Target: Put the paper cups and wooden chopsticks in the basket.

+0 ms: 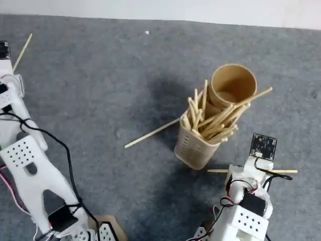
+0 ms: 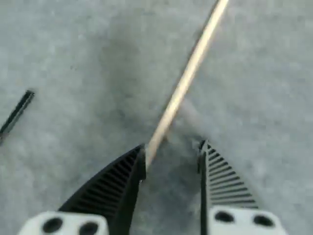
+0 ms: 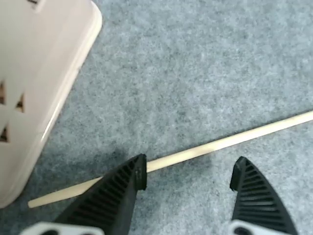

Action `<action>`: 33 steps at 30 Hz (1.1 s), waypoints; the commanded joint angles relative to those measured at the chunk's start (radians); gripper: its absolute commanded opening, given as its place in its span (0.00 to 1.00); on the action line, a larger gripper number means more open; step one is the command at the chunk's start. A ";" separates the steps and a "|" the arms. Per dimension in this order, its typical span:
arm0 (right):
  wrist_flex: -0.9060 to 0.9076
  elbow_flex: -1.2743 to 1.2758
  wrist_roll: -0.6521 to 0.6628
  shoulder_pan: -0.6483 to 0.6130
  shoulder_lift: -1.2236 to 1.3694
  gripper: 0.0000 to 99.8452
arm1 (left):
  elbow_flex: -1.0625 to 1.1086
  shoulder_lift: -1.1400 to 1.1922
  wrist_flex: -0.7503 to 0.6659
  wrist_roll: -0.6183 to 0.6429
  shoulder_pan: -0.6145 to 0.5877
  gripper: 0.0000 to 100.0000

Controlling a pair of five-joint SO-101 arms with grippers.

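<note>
My right pincer [image 3: 190, 166] hangs open over a wooden chopstick [image 3: 220, 143] lying just beside the basket [image 3: 49, 73], its long axis crossing the gap between the jaws. My left pincer [image 2: 172, 149], also open, has a second chopstick [image 2: 190, 73] pointing away from it.

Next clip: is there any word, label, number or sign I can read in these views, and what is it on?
No text is readable.
Basket: perforated wall, no print.
Paper cup: plain, no print.
Chopsticks: bare wood, no marks.
Small black board on the arm beside the basket: tiny pale marks, too small to read.
</note>
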 commanded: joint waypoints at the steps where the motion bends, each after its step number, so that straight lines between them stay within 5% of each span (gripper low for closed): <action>1: -0.016 -0.002 0.006 -0.010 -0.008 0.29 | -0.338 0.176 -0.015 -0.005 -0.054 0.20; 7: -0.016 -0.002 0.006 -0.010 -0.008 0.29 | -0.573 0.292 0.037 -0.009 -0.081 0.20; 17: -0.016 -0.002 0.006 -0.010 -0.008 0.29 | -0.576 0.427 0.123 -0.009 -0.074 0.20; 23: -0.016 -0.002 0.006 -0.010 -0.008 0.29 | -0.576 0.453 0.221 -0.009 -0.071 0.00; 33: -0.018 -0.002 0.006 -0.010 -0.008 0.29 | -0.627 0.427 0.450 -0.005 -0.031 0.01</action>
